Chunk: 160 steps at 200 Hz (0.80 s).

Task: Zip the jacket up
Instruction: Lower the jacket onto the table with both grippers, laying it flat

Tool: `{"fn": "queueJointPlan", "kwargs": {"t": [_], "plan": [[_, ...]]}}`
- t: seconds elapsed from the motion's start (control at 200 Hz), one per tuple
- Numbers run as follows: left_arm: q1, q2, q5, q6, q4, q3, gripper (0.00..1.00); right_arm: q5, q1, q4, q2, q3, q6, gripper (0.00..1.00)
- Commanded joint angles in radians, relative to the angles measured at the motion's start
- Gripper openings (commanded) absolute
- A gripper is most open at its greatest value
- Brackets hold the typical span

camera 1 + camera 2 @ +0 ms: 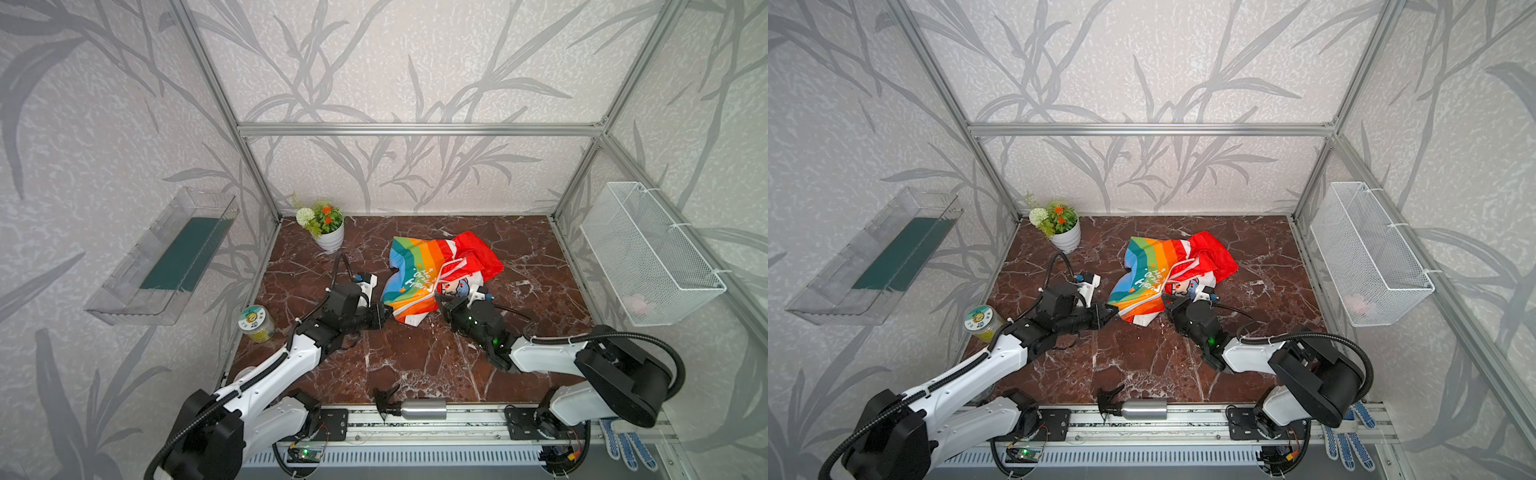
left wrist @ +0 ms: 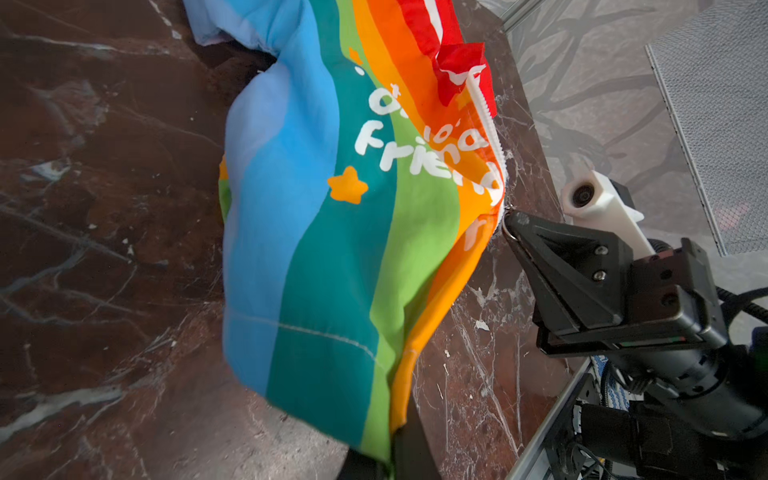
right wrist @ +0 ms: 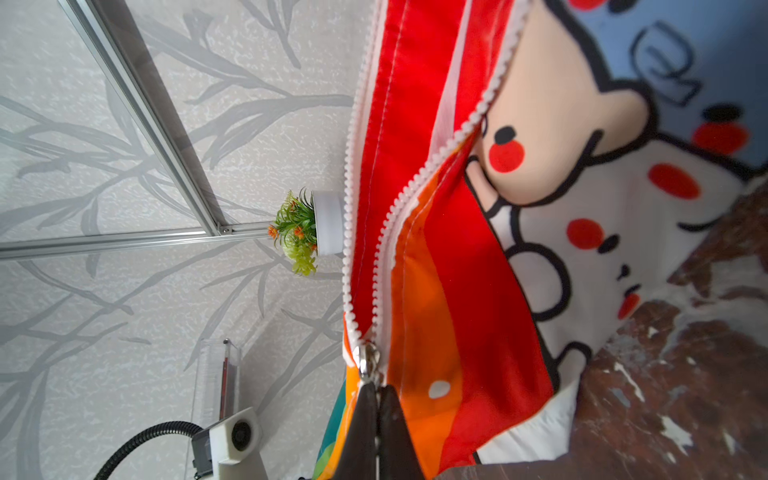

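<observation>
Sprawling crumpled on the dark red marble-veined tabletop [image 1: 415, 365], right of the white ribbed pot of artificial flowers [image 1: 331, 239], the rainbow-striped red-hooded child's jacket [image 1: 415, 262] is gripped twice: left gripper [image 1: 386, 312] clenched on its hem, right gripper [image 3: 376, 395] pinching the silver zipper pull [image 3: 366, 362]. Grey leaf-patterned walls [image 1: 415, 174] rise behind the pot.

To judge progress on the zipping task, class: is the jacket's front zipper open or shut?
Mostly open: on the jacket, white tooth rows spread apart beyond the slider, which the right tool pinches.
</observation>
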Motion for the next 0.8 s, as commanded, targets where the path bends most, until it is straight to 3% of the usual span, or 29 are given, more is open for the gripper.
{"fn": "queueJointPlan", "kwargs": {"t": [0.0,0.155,0.305,0.59,0.795], "plan": [[0.01,-0.015,-0.114,-0.076,-0.233,0.01,0.0,0.231,-0.022,0.16,0.051,-0.037,0.05,0.0],[0.026,-0.076,-0.191,-0.113,-0.27,-0.02,0.0,0.317,-0.021,0.287,0.107,-0.062,0.075,0.0],[0.04,-0.063,-0.178,-0.128,-0.266,-0.039,0.0,0.335,-0.019,0.462,0.195,-0.058,0.1,0.0],[0.114,-0.07,-0.196,-0.136,-0.286,-0.063,0.0,0.44,-0.019,0.465,0.208,-0.069,0.098,0.0],[0.138,-0.075,-0.178,-0.134,-0.289,-0.072,0.0,0.435,-0.045,0.465,0.205,-0.076,0.097,0.0]]}}
